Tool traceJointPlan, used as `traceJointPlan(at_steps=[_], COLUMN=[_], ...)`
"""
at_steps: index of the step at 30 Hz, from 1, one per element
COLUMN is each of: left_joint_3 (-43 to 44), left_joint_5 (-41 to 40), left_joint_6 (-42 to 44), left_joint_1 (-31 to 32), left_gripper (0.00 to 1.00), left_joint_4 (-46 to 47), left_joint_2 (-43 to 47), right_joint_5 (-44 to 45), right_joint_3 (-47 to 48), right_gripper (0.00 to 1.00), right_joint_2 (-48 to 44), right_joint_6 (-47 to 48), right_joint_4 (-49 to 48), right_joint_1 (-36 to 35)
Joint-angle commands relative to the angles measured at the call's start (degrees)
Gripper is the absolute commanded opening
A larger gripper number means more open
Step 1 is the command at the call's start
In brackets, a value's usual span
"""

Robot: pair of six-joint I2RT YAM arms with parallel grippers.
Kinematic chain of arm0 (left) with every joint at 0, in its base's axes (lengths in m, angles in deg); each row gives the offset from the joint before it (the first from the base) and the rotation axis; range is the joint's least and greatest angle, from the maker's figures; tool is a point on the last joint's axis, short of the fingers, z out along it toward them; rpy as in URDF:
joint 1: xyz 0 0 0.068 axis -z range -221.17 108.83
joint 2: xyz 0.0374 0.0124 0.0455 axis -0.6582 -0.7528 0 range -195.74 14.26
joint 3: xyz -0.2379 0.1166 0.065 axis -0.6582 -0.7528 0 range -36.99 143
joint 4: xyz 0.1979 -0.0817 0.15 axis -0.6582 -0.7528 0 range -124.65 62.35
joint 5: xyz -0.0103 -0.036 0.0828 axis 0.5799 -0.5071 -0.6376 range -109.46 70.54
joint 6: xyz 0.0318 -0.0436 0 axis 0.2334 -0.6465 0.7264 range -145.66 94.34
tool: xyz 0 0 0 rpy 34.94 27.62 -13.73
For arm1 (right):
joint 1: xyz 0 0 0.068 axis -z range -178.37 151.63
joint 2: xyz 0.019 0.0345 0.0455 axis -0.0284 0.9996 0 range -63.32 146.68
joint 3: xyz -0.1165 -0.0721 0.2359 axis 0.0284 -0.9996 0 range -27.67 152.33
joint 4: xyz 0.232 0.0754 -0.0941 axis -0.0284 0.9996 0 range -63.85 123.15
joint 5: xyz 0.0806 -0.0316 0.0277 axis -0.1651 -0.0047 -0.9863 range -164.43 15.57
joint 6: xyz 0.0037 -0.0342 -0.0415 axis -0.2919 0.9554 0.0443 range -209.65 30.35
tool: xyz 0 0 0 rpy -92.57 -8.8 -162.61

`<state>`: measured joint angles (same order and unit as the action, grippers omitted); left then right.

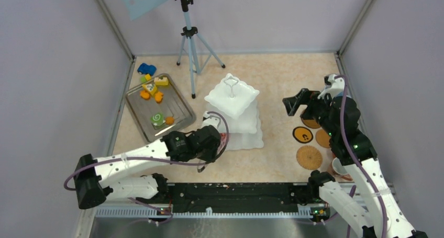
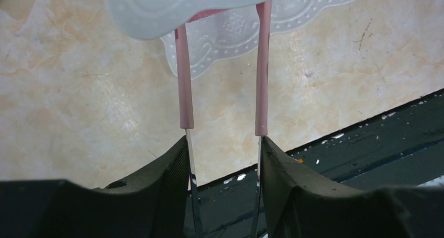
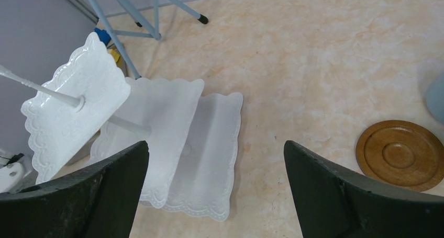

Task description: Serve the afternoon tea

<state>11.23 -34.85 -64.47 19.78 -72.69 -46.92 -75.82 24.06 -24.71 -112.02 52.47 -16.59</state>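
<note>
Left tool (image 2: pixel 224 149) is clamped on the tongs (image 2: pixel 184 91). I come at the stand (image 2: pixel 173 8) from its 7 o'clock, and the pink tong tips pass under a tier edge. Something pink shows between the tips; I cannot tell whether it is a pastry. Right tool (image 3: pixel 217 149) is spread wide and holds nothing, at the stand's 3 o'clock.

Step, by my judgement: loading a lower tier. The pastries (image 1: pixel 152 89) lie on the tray (image 1: pixel 180 110), at 10 o'clock.

Next: slide the tips in level, clear of the tier above, then loosen gently.
</note>
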Motion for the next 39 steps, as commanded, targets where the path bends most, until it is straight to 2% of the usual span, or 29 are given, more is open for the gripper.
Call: traceJointPlan(at_steps=[1,9,11,17,29,33,39], left_joint_3=[2.28,2.81,2.4,2.5,7.11,7.16,8.52], left_joint_5=[-5.55,-5.56,-5.37,-4.66,-10.4,-10.33,-6.42], left_joint_6=[-2.26,-3.07,-3.37,-2.38,-8.67,-6.24,6.05], left_joint_1=[2.5,2.86,2.87,2.87,1.95,-5.09,-27.53], left_gripper=[0.51,0.57,0.63,0.7,0.66,0.66,0.68], left_joint_4=[5.14,7.24,7.31,5.41,-16.31,-20.97,-16.12], left_joint_2=[-3.83,-7.68,-7.42,-4.82,4.88,6.25,5.45], right_joint_5=[-0.13,-0.21,-0.03,0.04,0.07,-0.18,-0.24], right_joint_3=[-0.11,0.04,0.0,0.03,-0.04,-0.05,0.19], right_gripper=[0.99,0.99,0.99,0.99,0.99,0.99,0.99], right_joint_2=[-0.47,-0.4,-0.46,-0.46,-0.42,0.05,0.84], right_joint_6=[-0.62,-0.57,-0.44,-0.32,-0.18,-0.12,0.4], right_joint_4=[-1.1,-0.87,-0.8,-0.81,-1.0,-1.34,-1.32], right_joint_1=[-0.48,-0.46,-0.47,-0.47,-0.49,-0.43,-0.46])
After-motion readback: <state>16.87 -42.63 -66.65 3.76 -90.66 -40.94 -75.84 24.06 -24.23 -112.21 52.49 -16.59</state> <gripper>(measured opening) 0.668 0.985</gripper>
